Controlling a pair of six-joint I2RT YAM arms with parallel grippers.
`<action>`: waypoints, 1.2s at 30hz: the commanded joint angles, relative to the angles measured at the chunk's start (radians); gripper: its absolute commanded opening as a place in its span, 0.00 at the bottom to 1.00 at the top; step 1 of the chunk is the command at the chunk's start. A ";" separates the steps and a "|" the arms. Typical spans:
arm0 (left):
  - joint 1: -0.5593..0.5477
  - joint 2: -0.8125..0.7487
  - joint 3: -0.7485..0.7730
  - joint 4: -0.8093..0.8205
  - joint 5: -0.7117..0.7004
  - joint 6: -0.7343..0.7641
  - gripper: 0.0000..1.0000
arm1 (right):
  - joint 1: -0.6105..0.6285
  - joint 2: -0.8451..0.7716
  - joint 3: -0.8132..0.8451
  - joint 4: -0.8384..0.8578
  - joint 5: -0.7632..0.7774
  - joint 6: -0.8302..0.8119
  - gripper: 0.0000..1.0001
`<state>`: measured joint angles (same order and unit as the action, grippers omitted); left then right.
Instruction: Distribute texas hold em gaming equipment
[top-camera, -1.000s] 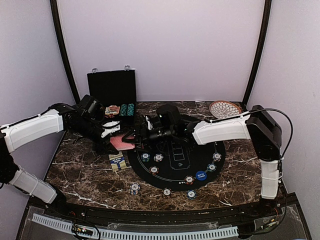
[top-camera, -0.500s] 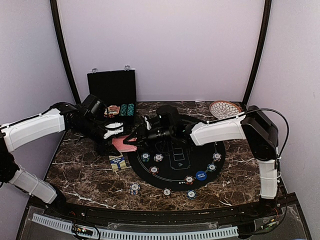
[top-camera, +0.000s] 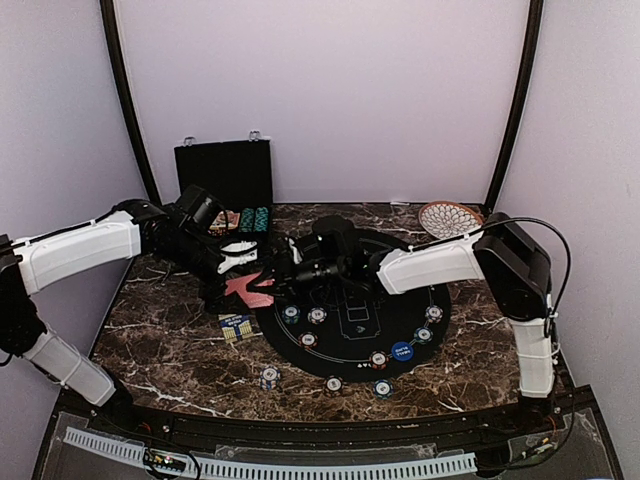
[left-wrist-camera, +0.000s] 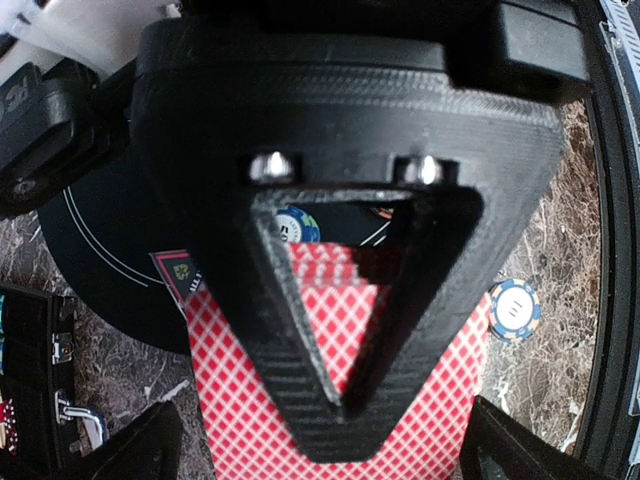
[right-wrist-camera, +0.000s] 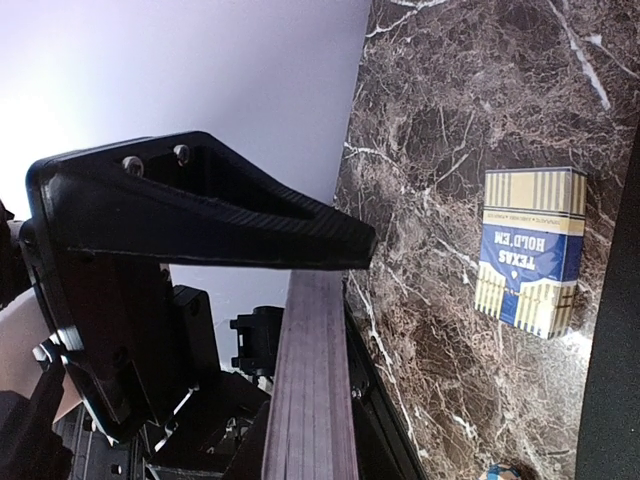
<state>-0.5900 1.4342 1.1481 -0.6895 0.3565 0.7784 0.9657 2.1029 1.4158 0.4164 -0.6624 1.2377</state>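
Note:
A deck of red-backed playing cards (top-camera: 243, 288) hangs well above the marble at the black mat's left edge. My right gripper (top-camera: 272, 276) is shut on it; in the right wrist view the deck (right-wrist-camera: 312, 390) shows edge-on under my right gripper (right-wrist-camera: 325, 290). My left gripper (top-camera: 236, 262) stands open, its fingers (left-wrist-camera: 145, 450) spread wide at both sides of the cards (left-wrist-camera: 430, 400) without touching them. Several stripe-edged poker chips (top-camera: 317, 315) and a blue marker disc (top-camera: 401, 351) lie on the mat. More chips (top-camera: 269, 377) lie on the marble in front.
The round black mat (top-camera: 350, 335) fills the table's middle. A blue and cream card box (top-camera: 234, 325) lies left of it. An open black case (top-camera: 225, 175) with racked chips stands at the back left. A patterned wicker plate (top-camera: 449, 217) sits at the back right.
My right gripper has shut on the card deck and my left gripper has opened wide, letting the deck go. My left arm has shifted slightly right.

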 joint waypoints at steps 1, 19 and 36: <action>-0.017 0.010 0.018 0.006 0.026 0.022 0.99 | -0.007 0.016 0.024 0.072 -0.028 0.015 0.13; -0.042 -0.017 -0.075 0.103 -0.028 0.027 0.99 | -0.006 0.048 0.051 0.126 -0.043 0.074 0.14; -0.041 -0.015 -0.029 0.089 -0.080 0.012 0.69 | -0.004 0.053 0.041 0.107 -0.035 0.076 0.42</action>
<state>-0.6270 1.4456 1.0885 -0.5823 0.2649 0.7990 0.9657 2.1437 1.4303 0.4789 -0.6918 1.3178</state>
